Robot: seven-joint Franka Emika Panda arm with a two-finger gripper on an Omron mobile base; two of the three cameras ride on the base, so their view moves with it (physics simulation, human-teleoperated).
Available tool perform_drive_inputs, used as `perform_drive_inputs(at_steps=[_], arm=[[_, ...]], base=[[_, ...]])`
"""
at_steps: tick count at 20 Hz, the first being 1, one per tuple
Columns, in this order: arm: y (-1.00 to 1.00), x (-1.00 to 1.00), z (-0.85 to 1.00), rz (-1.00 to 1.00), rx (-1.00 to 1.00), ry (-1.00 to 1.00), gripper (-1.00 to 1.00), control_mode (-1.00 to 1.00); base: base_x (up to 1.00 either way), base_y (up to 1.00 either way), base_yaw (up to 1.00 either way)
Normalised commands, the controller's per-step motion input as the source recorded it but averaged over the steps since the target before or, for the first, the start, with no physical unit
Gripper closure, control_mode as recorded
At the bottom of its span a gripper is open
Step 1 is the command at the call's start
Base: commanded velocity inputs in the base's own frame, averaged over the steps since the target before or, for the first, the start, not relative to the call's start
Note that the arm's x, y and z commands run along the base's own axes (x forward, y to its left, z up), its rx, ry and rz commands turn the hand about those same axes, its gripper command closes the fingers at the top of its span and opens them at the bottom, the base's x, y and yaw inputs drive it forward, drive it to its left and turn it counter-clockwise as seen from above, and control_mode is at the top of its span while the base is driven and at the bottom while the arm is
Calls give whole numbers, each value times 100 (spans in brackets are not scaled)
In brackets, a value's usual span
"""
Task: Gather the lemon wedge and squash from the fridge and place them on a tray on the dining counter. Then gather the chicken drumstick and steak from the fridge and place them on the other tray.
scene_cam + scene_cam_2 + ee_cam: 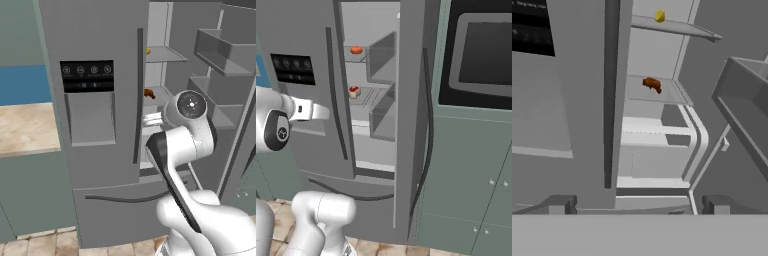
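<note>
Grey fridge point(572, 125) stands with its right door open; the gripper point(637, 204) hangs empty, fingers spread, outside it. Well ahead, the chicken drumstick point(652, 84) lies flat on a middle shelf point(662, 95), long axis across the shelf, below the lemon wedge point(660, 16).

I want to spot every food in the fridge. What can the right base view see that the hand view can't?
Right base view alone: a round orange-red item on the upper shelf, a red-and-white chunk on the shelf below, and the dark wall oven.
Hand view alone: a small yellow piece up high and a brown drumstick-shaped piece lower.
Both: the grey fridge's closed left door.
</note>
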Motion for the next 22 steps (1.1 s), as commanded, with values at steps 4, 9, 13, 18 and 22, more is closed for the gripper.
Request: perform_drive_inputs(at_steps=[4,9,13,18,22], arm=[[-6,0,0,0,0,0,-100,-100],[-1,0,0,0,0,0,-100,-100],[0,7,0,0,0,1,-100,-100],[0,32,0,0,0,0,-100,-100],[0,36,0,0,0,0,-100,-100]], base=[[0,0,0],[0,0,0],[0,0,0],[0,0,0],[0,0,0]])
